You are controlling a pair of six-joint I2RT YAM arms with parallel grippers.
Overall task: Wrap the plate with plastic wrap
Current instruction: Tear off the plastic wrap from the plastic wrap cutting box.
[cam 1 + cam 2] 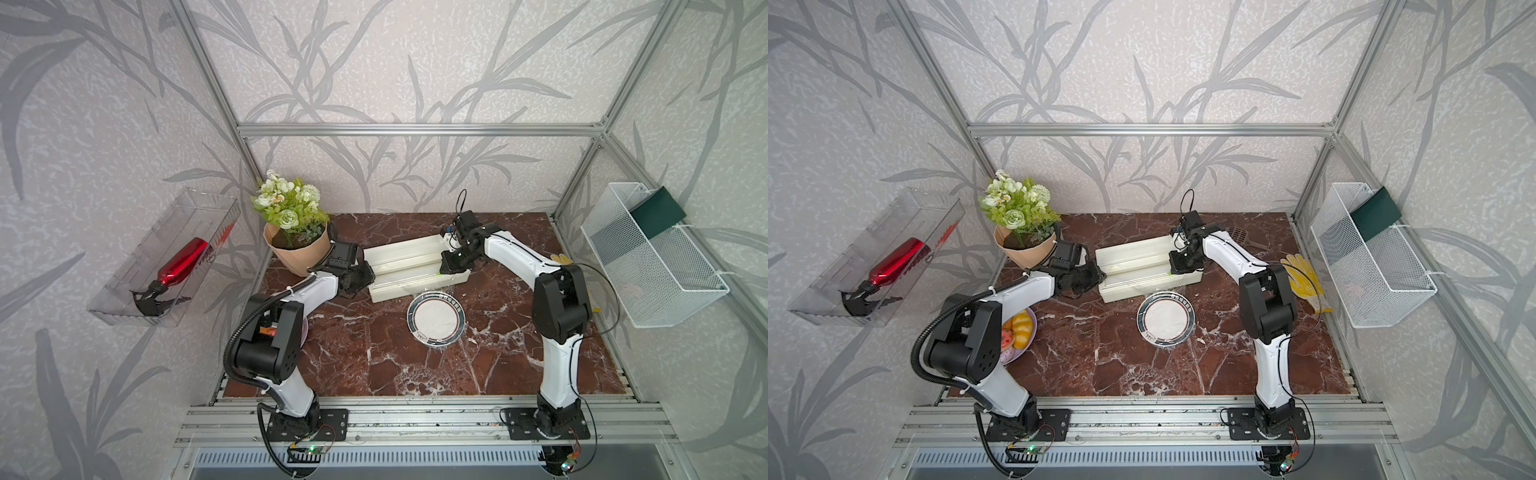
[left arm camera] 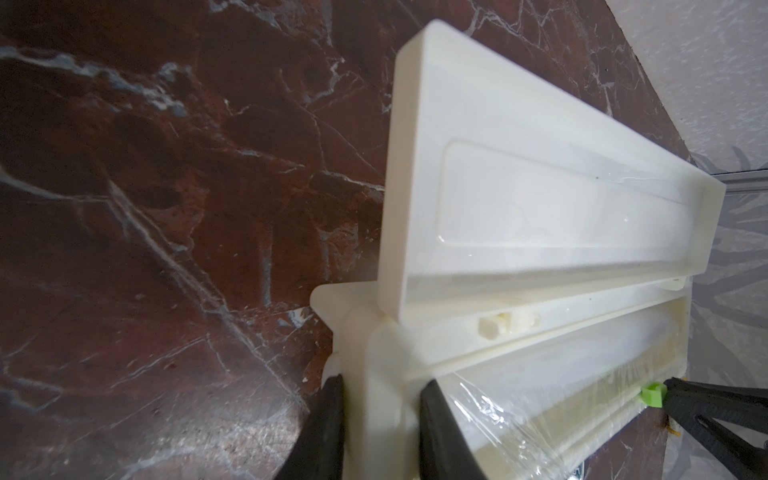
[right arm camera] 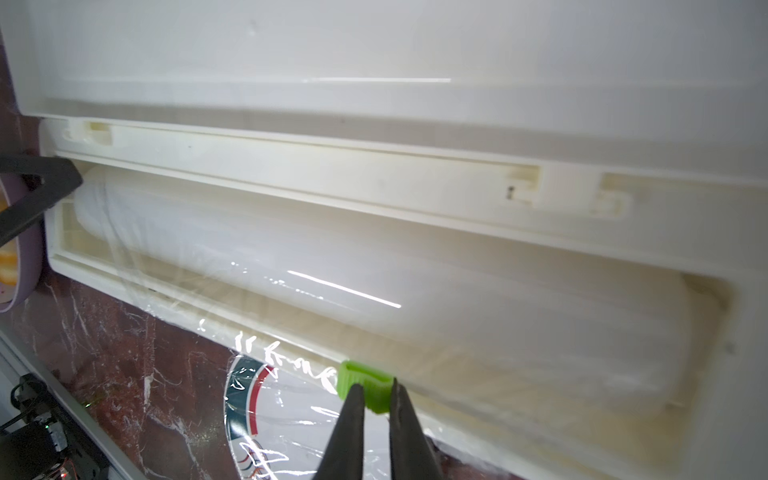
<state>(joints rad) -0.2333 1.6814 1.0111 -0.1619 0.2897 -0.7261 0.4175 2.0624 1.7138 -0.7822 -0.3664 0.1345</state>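
Robot test cell dressed as a domestic room. An aluminium-profile frame (image 1: pixel 419 129) carries leaf-patterned wallpaper panels (image 1: pixel 374 62). The left arm (image 1: pixel 270 332) and right arm (image 1: pixel 561 307) are bolted to a slotted rail (image 1: pixel 415 419) before a red marble-pattern tabletop (image 1: pixel 374 365). Potted flowers (image 1: pixel 291 232) and a wire basket (image 1: pixel 652 266) furnish it.

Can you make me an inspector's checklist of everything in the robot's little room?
Surface: red-brown marble tabletop with white veins.
Job's things: plate lies flat near the middle; plastic wrap runs from the dispenser box over it; the box lid is open.
Clutter: flower pot, purple plate of pastries, yellow glove.
Grippers: left gripper clamps the box's end; right gripper reaches for the green slider.
Cables: black hose loops along the left arm; thin wire loops beside the right arm.
Surroundings: clear wall bin holding a red bottle; white wire basket; leaf-pattern walls.
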